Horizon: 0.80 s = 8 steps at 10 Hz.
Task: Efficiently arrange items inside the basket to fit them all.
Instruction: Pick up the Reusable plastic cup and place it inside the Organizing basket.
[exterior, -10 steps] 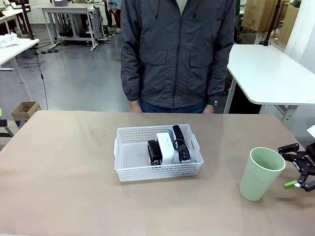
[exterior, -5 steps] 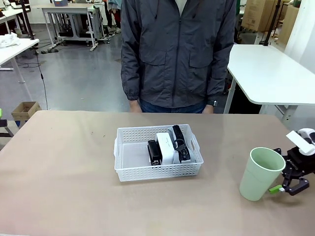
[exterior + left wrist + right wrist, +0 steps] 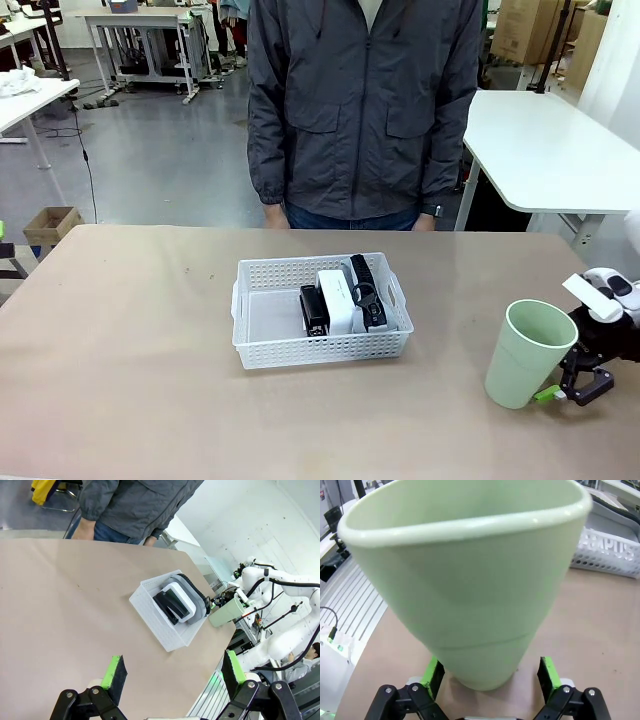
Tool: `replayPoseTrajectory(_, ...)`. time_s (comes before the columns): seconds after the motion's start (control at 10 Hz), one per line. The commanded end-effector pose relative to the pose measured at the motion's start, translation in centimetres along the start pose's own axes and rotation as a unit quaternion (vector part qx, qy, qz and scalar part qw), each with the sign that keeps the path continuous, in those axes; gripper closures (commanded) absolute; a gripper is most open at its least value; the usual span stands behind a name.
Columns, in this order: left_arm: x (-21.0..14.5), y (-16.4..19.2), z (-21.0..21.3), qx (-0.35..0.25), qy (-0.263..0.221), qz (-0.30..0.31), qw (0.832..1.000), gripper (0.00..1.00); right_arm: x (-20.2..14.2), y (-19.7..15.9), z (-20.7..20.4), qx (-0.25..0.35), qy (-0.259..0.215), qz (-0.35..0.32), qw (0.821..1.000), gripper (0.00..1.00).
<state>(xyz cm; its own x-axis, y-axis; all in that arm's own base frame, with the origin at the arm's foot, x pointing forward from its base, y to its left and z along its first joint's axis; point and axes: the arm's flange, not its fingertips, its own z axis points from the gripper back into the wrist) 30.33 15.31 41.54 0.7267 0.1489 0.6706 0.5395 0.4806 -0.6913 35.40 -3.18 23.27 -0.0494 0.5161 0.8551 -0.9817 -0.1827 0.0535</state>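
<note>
The white basket (image 3: 320,350) stands mid-table and holds a black stapler (image 3: 314,308), a white box (image 3: 338,298) and a grey pouch with a black strap (image 3: 366,292), all packed into its right half. To the right of it a pale green cup (image 3: 526,352) stands upright on the table. My right gripper (image 3: 568,390) is low at the cup's base, open. In the right wrist view the cup (image 3: 470,580) sits between the green pads (image 3: 547,675), which stand either side of its foot. My left gripper (image 3: 173,672) hangs open high over the table, holding nothing.
A person in a dark jacket (image 3: 365,110) stands at the far edge, hands down at the sides. The basket's left half (image 3: 270,315) is bare. A white table (image 3: 550,150) stands behind on the right. The tabletop (image 3: 120,340) left of the basket is free.
My right gripper has swung down and left, from beside the cup's lower side to around its base. The cup, the basket and its contents have not moved.
</note>
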Motion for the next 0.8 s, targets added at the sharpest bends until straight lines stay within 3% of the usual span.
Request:
replayPoseTrajectory(0.0, 0.3, -0.3, 0.0, -0.006, -0.007, 0.001, 1.000, 0.00, -1.9, 4.7, -4.4, -0.011, -0.030, 0.018, 0.999, 0.00)
replayPoseTrajectory(0.4, 0.3, -0.3, 0.0, -0.006, -0.007, 0.001, 1.000, 0.00, -1.4, 4.2, -4.6, -0.001, -0.135, -0.015, 0.991, 0.00)
replayPoseTrajectory(0.7, 0.3, -0.3, 0.0, -0.006, -0.007, 0.001, 1.000, 0.00, -0.5, 4.6, -4.4, -0.010, -0.186, -0.048, 0.981, 0.00)
